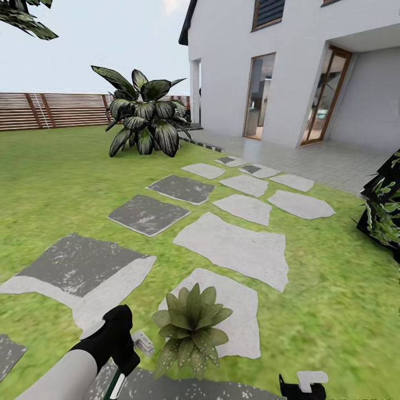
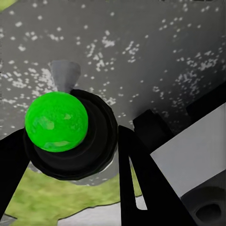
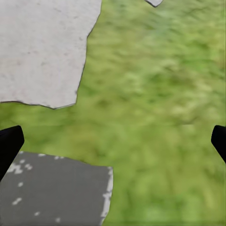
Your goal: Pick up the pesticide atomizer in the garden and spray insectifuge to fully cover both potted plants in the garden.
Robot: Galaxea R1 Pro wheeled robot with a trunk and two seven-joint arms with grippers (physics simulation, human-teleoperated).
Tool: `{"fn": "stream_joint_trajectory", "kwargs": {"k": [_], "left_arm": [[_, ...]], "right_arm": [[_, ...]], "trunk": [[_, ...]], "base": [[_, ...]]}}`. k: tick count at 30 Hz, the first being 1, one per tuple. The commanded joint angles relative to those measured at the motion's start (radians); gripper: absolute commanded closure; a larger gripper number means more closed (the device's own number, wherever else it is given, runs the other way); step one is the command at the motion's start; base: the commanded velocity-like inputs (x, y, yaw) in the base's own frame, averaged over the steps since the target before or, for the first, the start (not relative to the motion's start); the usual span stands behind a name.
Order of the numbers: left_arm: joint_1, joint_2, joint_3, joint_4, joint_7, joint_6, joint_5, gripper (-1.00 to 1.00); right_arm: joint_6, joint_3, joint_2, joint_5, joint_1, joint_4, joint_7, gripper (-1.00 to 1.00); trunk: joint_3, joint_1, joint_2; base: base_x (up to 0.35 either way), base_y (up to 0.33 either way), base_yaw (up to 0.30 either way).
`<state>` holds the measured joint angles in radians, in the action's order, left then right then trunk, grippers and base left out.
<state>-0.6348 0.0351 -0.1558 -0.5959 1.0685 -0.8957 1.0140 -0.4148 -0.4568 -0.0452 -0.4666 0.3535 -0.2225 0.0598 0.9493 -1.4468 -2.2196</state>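
The left gripper (image 2: 70, 155) grips the sprayer (image 2: 70, 134) firmly; its nozzle could miss the potted plant (image 1: 191, 328) at three o'clock.

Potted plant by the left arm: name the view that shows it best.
The head view: the potted plant shows as a whole green rosette on a stepping stone beside the left gripper. Both wrist views look at paving and lawn instead.
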Motion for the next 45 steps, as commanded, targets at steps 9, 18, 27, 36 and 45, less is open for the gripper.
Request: {"fn": "stream_joint_trajectory", "kwargs": {"k": [9,18,27,36,45], "left_arm": [[0.0,0.001,-0.004,-0.027,0.01,-0.006,0.009,1.0],[0.0,0.0,-0.002,-0.027,0.01,-0.006,0.009,1.0],[0.0,0.0,-0.003,-0.027,0.011,-0.008,0.009,1.0],[0.0,-0.001,-0.004,-0.028,0.011,-0.008,0.008,1.0],[-0.017,-0.015,-0.007,-0.053,0.019,-0.009,0.009,1.0]], "right_arm": [[-0.004,-0.005,0.001,-0.011,0.001,0.002,0.005,-1.0],[-0.004,-0.005,0.001,-0.011,0.001,0.003,0.005,-1.0],[-0.003,-0.005,0.001,-0.011,0.001,0.003,0.005,-1.0],[-0.004,-0.006,0.001,-0.011,0.001,0.002,0.005,-1.0],[-0.004,-0.006,-0.002,-0.011,0.001,0.002,0.005,-1.0]], "trunk": [[0.001,0.0,0.0],[0.001,0.0,0.0],[0.001,0.0,0.0],[0.001,0.0,0.0],[0.001,0.0,0.0]], "base": [[0.0,0.14,-0.254],[-0.016,0.297,-0.277],[-0.094,0.293,-0.276],[0.094,0.301,-0.242],[0.139,0.14,-0.016]]}}
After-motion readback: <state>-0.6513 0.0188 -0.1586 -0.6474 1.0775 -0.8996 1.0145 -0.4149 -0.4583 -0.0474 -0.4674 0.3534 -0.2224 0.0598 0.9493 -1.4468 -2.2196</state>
